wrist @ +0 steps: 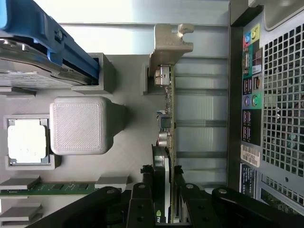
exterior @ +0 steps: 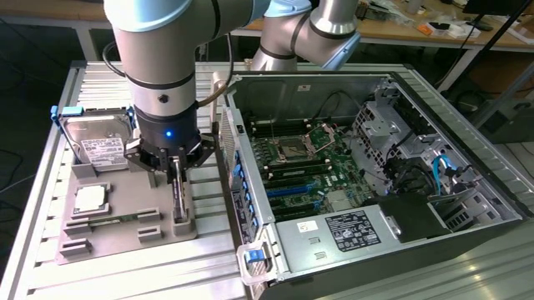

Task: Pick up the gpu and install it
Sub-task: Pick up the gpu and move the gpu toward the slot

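In the exterior view, the arm reaches straight down over a grey tray [exterior: 125, 236] that lies on the slatted table [exterior: 209, 269], at the exterior view's left of the open case [exterior: 334, 87]. The gripper [exterior: 176, 169] sits on the gpu [exterior: 179, 203], its fingers closed on the card's upper edge. The gpu stands on edge in a slot along the side of the tray nearest the case, and its lower end sits in the tray's holder. On the same tray, the drive [exterior: 100, 147] leans in its blue frame at the far end and the chip [exterior: 90, 199] lies flat in a square pocket. A green memory stick [exterior: 112, 219] lies just beside the chip. Inside the case, the motherboard [exterior: 309, 169] is exposed.

In the wrist view, the gpu [wrist: 169, 109] appears edge-on as a thin line running away from the camera. Its silver bracket [wrist: 171, 45] is at the far end. The black fingers [wrist: 141, 199] stand one on each side of the card, pressed against its dark cooler, so the gripper [wrist: 164, 202] clamps the gpu. Beside the card lie the grey tray [wrist: 128, 142], a square grey block [wrist: 80, 126], the chip [wrist: 27, 141], the memory stick [wrist: 47, 187] and the drive [wrist: 28, 61]. On the card's other side is the case's rear panel [wrist: 275, 95], with ports and a mesh grille.
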Tool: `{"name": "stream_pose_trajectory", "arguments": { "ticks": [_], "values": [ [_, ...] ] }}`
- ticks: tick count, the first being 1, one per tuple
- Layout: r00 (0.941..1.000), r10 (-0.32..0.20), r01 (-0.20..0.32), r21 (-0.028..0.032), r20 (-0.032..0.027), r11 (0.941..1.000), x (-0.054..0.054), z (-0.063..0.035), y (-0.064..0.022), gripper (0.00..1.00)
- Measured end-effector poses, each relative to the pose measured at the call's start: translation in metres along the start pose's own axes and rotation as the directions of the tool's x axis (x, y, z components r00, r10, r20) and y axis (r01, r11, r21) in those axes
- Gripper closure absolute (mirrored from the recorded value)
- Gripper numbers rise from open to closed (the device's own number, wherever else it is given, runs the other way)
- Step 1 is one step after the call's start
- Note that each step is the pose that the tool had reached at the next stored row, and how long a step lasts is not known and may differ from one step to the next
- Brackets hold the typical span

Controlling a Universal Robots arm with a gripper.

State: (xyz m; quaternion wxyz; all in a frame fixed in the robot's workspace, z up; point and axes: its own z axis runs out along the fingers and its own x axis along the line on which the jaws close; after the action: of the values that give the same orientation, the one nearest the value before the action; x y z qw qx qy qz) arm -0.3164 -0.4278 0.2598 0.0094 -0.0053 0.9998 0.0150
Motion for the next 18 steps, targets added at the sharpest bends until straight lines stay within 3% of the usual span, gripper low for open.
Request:
{"name": "stream_pose_trajectory", "arguments": {
  "ticks": [18],
  "values": [
    [1.0000,0.000,0.000,0.0000,0.0000,1.0000,0.000,-0.0230,0.0009,0.73]
  ]
}}
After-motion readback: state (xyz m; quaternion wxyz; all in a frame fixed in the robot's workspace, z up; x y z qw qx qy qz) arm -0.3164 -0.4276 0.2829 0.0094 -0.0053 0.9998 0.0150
